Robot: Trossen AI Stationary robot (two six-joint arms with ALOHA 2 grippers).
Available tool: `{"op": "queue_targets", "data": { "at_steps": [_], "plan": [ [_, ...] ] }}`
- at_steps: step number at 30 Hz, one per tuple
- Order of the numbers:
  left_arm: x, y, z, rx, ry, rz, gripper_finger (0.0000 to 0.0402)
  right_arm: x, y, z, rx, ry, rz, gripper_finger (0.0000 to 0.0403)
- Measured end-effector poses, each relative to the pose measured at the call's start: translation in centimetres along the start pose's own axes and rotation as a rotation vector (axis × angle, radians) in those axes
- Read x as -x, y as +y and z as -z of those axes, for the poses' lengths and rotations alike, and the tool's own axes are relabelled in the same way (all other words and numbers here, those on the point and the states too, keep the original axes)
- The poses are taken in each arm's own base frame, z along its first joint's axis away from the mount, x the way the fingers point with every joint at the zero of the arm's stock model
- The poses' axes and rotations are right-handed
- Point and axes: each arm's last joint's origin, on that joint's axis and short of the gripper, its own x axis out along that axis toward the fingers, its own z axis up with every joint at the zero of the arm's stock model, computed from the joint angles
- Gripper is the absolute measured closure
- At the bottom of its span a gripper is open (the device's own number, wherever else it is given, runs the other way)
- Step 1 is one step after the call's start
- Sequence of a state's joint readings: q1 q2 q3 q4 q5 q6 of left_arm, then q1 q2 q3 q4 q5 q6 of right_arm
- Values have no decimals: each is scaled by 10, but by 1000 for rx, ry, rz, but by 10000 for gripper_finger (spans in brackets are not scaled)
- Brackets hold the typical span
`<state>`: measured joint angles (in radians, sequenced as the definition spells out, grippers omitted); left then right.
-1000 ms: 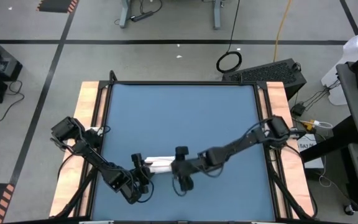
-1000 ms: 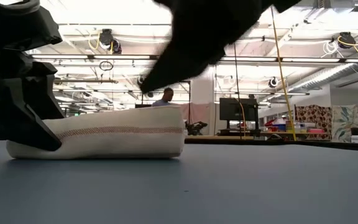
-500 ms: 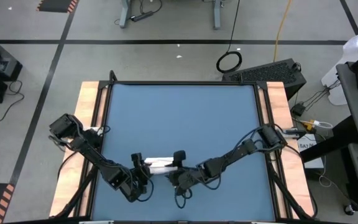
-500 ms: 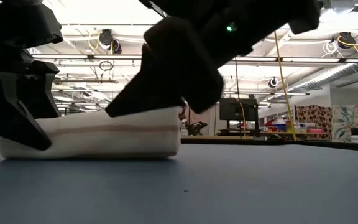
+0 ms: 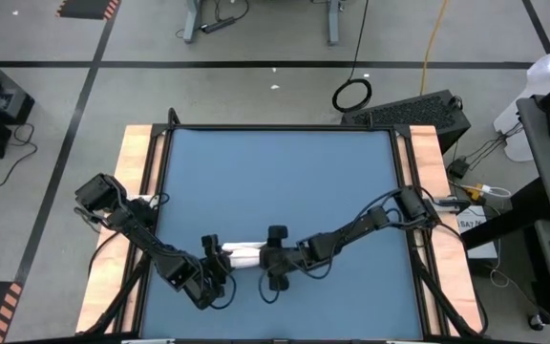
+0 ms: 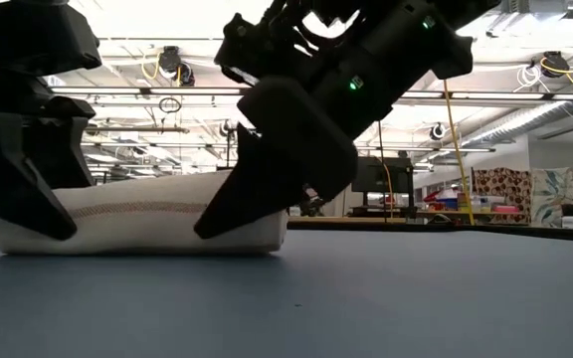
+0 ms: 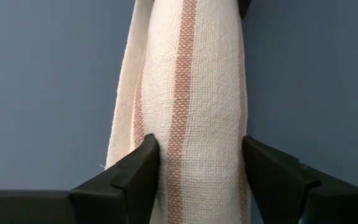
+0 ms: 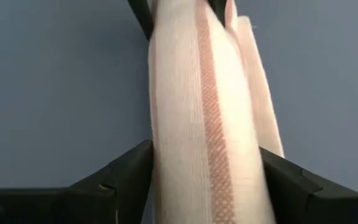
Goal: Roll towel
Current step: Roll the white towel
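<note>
The rolled towel (image 5: 244, 253) lies on the blue table (image 5: 275, 182); left gripper (image 7: 194, 163) clamps its jaws on one end and right gripper straddles the other, not yet clamped

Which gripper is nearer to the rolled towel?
Neither is clearly nearer: the left gripper straddles one end of the rolled towel and the right gripper straddles the opposite end, each with jaws on both sides.

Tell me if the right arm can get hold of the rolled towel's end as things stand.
Probably yes. The right claw already straddles one end of the rolled towel, a finger on each side, with only bare tabletop around. The left claw brackets the opposite end, so it isn't in the way.
</note>
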<state>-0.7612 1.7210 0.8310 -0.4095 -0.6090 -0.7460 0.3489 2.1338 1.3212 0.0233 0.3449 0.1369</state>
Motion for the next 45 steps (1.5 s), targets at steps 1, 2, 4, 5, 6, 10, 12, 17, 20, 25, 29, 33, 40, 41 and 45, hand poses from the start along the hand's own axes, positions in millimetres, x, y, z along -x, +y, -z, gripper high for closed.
{"op": "queue_targets", "data": {
  "at_steps": [1,2,4,5,6,10,12,17,20,25,29,33,40,41,45],
  "plan": [
    [0,0,0,2,3,2,179,0,0,0,-1,1,19,172],
    [-1,1,-1,5,5,2,179,0,-1,1,3,2,39,172],
    [-1,1,-1,8,6,2,179,1,1,1,39,-4,74,170],
    [-1,1,-1,8,6,2,179,2,3,1,60,-8,88,168],
    [-1,1,-1,8,6,2,179,5,4,0,81,-12,99,165],
    [-1,1,-2,8,7,6,179,18,12,-9,133,-53,104,152],
    [-1,1,-2,8,7,7,179,24,17,-12,160,-76,108,147],
    [-1,1,-2,9,5,8,179,27,30,-9,211,-81,85,143],
    [-1,1,-2,9,5,9,179,21,31,-3,185,-58,93,146],
    [-1,1,-2,9,6,10,179,17,29,1,175,-50,139,144],
    [-1,1,-2,2,6,10,179,18,29,-1,216,-62,160,139],
    [-1,1,-2,-8,6,10,179,20,29,-3,234,-66,170,128],
    [-1,1,-2,-7,5,11,179,14,16,1,122,2,90,111],
    [-1,1,-2,-7,5,11,179,14,16,1,122,5,91,111],
    [-1,1,-2,-8,5,11,179,13,15,2,115,10,98,111]
  ]
}}
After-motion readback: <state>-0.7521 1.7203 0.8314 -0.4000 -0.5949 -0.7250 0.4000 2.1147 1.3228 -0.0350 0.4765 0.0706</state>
